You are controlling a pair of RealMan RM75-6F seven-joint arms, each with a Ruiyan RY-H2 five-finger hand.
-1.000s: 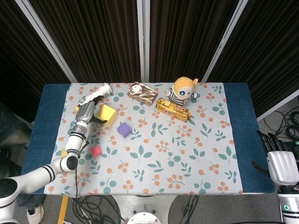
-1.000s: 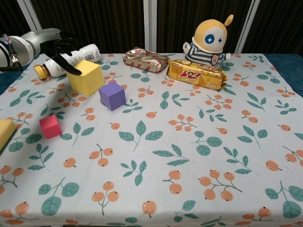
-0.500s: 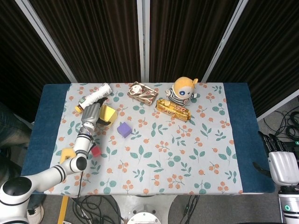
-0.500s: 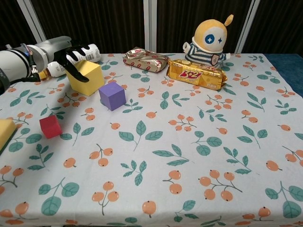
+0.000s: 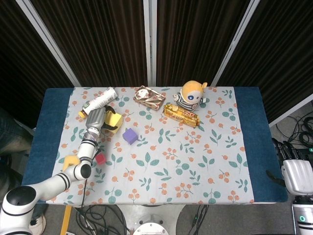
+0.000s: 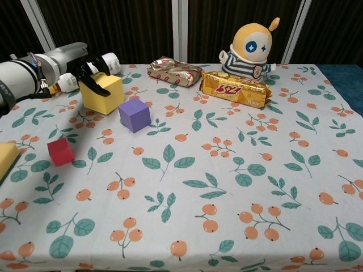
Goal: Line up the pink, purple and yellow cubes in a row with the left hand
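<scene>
Left hand with dark fingers laid over the top and far side of the large yellow foam cube, gripping it at the far left of the bench. The cube rests on the leaf-and-berry patterned cloth, just in front of a white plastic bottle with an orange cap lying on its side (contents not visible). The small purple cube sits just right of and nearer than the yellow one; the small pink cube lies apart, nearer and further left. A yellow sponge-like block shows at the left edge. At the far side lie a crinkled foil-wrapped packet, a gold snack packet and a round orange-and-white plush toy. Right hand hangs off the bench's right edge; its fingers are spread.
</scene>
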